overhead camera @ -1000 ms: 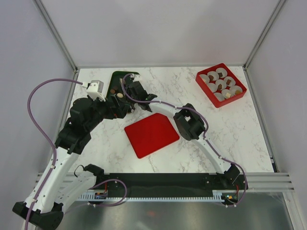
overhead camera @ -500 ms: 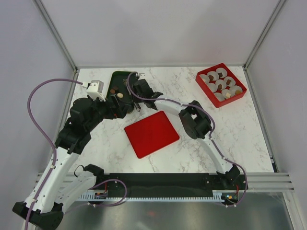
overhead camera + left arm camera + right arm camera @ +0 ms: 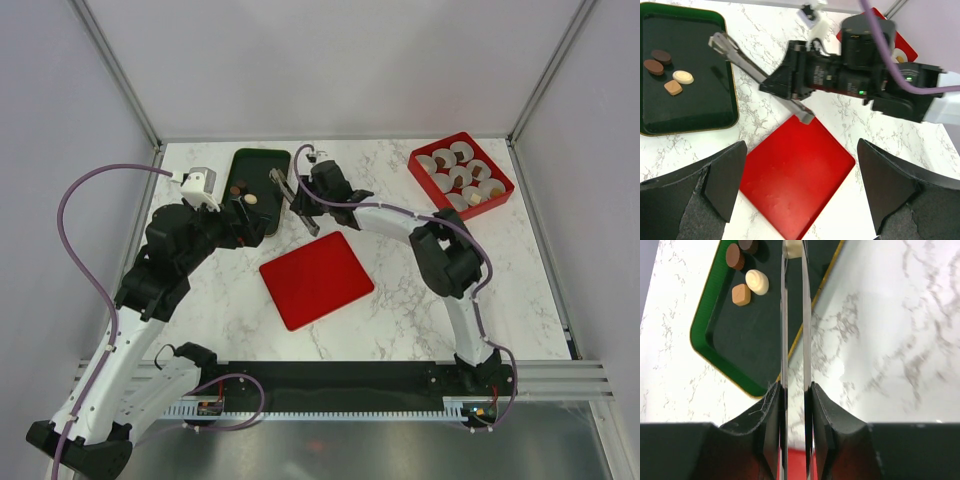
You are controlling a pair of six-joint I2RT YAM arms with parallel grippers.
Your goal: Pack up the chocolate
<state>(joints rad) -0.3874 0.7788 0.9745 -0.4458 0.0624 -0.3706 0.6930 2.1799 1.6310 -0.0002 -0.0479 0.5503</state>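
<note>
**A:** Where do your edges lie?

**B:** Your tray (image 3: 262, 165) sits at the far left of the table (image 3: 520, 280). The tongs (image 3: 747, 64) cross its right rim at a slant, with the tips over the dark floor. Their hinge end is above the far corner of the flat red panel (image 3: 800, 175). Your right gripper (image 3: 794, 390) is pressed onto both blades of the tongs, squeezing them almost parallel. Your left gripper (image 3: 801, 145) hangs at the tray's near side, spread wide and holding nothing.

**A:** And room to move?

**B:** Bare marble runs from the tray to the red box (image 3: 437, 143) at the far right, but your right forearm (image 3: 385, 220) stretches across it. More marble shows right of the panel.

**A:** And the thing you are packing?

**B:** Four pieces of chocolate (image 3: 673, 88) are bunched on the tray's left part, well apart from the tong tips. The right wrist view adds a cream-white piece (image 3: 792, 247) between the tips, touching both blades. In the left wrist view the tips are plain to see, but you cannot make it out between them. The top view shows you the box's paper cups (image 3: 447, 158), some holding a brown or cream piece.
</note>
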